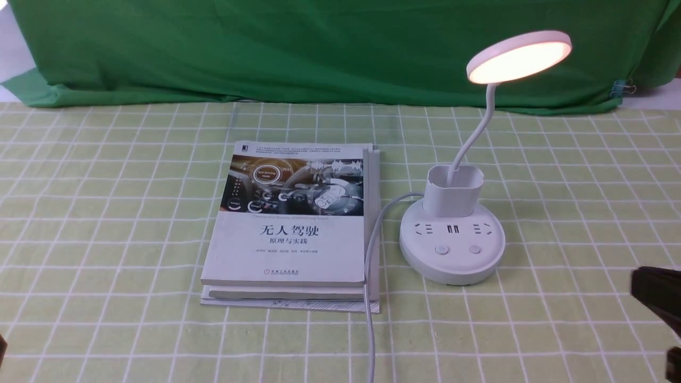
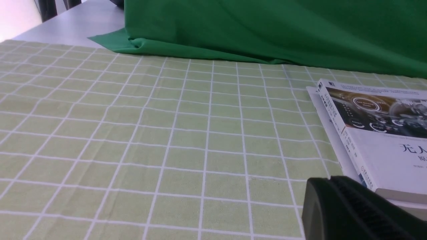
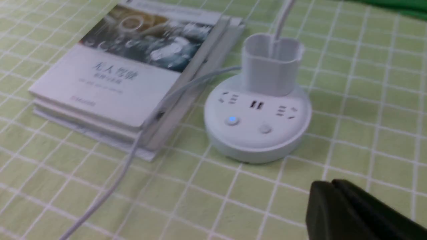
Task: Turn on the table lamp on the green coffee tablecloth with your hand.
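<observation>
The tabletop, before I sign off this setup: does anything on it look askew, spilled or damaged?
Nothing looks spilled or damaged. One slight oddity: the grey cable from the lamp runs over the right edge of the book stack, whose books don't line up exactly. The lamp stands upright, lit.

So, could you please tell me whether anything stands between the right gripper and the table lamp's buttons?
Nothing visible does: between the right gripper and the buttons of the table lamp there is only bare gridded tablecloth; the cable runs off on the books' side.
</observation>
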`<state>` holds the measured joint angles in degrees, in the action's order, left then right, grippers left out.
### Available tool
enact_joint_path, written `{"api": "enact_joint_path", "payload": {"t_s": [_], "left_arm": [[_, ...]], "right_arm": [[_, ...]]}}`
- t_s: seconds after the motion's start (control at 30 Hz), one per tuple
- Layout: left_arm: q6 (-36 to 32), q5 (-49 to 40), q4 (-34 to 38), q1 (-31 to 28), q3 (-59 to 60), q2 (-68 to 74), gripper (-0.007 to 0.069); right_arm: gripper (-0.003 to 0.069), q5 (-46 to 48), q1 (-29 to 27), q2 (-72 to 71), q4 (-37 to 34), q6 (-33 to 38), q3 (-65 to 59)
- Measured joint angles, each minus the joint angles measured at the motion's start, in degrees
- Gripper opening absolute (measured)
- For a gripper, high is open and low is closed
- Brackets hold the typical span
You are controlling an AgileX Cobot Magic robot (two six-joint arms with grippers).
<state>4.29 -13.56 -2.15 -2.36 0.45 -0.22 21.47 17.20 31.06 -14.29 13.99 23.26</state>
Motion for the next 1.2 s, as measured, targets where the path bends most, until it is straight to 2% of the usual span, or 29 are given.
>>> {"api": "enact_joint_path", "payload": {"t_s": [0.2,0.37,0.47,0.63,0.8,1.2], "left_arm": [[0.0,0.0,0.0,0.0,0.0,0.0,0.0003],[0.0,0.0,0.0,0.0,0.0,0.0,0.0003],[0.0,0.0,0.0,0.0,0.0,0.0,0.0003],[0.0,0.0,0.0,0.0,0.0,0.0,0.0003],[0.0,0.0,0.0,0.0,0.0,0.0,0.0003],[0.0,0.0,0.0,0.0,0.0,0.0,0.0003]], "right_arm": [[0.0026,-10.7,-6.6,-16.1,0.0,1.9,-15.6],[0.0026,-12.9,-8.7,-25.0,0.2,2.2,-22.5],[0.0027,-11.1,-9.6,-29.8,0.8,2.2,-23.6],[0.0027,-7.1,-11.0,-31.0,2.2,2.2,-23.7],[0.0029,-6.9,-12.9,-31.0,2.4,2.2,-23.7],[0.0043,-6.9,-13.1,-31.0,2.4,2.2,-23.7]]}}
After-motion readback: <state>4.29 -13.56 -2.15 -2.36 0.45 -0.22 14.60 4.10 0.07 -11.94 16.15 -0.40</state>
